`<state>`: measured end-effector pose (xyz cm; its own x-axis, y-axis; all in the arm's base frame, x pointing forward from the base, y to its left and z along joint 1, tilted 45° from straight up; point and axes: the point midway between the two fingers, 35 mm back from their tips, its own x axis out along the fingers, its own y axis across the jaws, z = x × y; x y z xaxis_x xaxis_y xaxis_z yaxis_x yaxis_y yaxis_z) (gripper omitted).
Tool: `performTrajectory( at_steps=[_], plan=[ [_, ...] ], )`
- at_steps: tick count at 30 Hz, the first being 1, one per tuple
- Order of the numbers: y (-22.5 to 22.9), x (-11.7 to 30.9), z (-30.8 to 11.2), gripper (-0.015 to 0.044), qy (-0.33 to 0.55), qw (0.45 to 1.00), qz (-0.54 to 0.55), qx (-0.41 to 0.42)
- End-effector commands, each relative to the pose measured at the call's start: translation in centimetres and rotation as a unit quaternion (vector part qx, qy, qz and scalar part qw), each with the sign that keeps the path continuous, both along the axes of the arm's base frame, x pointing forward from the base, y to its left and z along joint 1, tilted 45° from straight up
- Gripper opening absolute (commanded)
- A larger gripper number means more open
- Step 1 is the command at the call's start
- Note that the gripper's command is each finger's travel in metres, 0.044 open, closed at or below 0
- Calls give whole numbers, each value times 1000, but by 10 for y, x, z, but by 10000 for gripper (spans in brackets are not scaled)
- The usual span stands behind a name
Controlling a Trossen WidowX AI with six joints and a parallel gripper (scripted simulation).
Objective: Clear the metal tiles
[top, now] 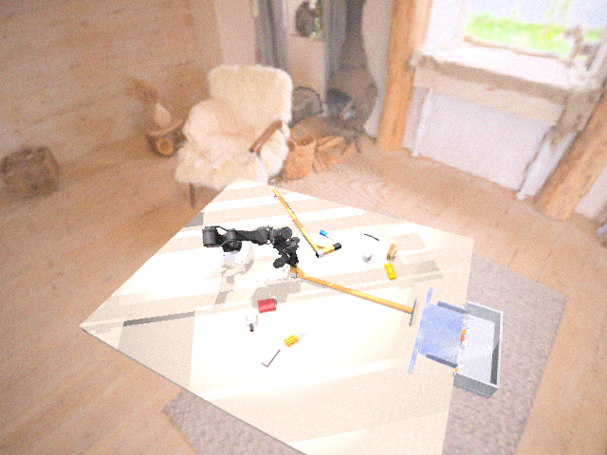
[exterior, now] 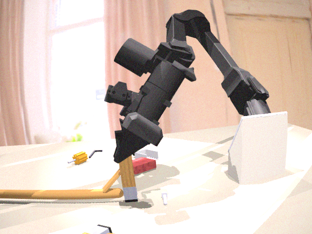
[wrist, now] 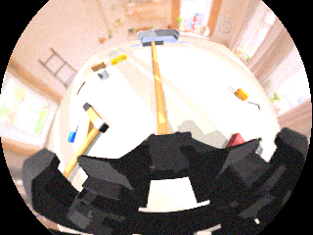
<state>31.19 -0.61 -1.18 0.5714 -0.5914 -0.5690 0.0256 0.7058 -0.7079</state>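
In the top view the scraper (top: 355,292) (exterior: 127,173) (wrist: 157,88) runs from mid-frame to the lower right, its blade just beside the steel plate (top: 441,325) (wrist: 160,37); orange bits show by the catch box (top: 496,342). In the exterior view, low centre, the gripper (exterior: 123,161) (wrist: 164,135) is closed on the scraper's upright wooden grip, a sound place to hold; the long shaft looks stiff and probably nose-heavy. Only this view shows that upright clearly; the wrist view, upper centre, shows the far blade

Red block (top: 266,305) (exterior: 144,165) (wrist: 236,140); blue-grey bench plate (top: 443,328).
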Motion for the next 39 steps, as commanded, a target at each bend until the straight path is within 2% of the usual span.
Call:
performTrajectory(
  at_steps=[1,18,39],
  plan=[
    [-3,1,8,0,-8,1000,-2,2],
    [-14,-2,18,0,-10,1000,-7,0],
    [-21,28,25,0,-13,1000,-10,0]
  ],
)
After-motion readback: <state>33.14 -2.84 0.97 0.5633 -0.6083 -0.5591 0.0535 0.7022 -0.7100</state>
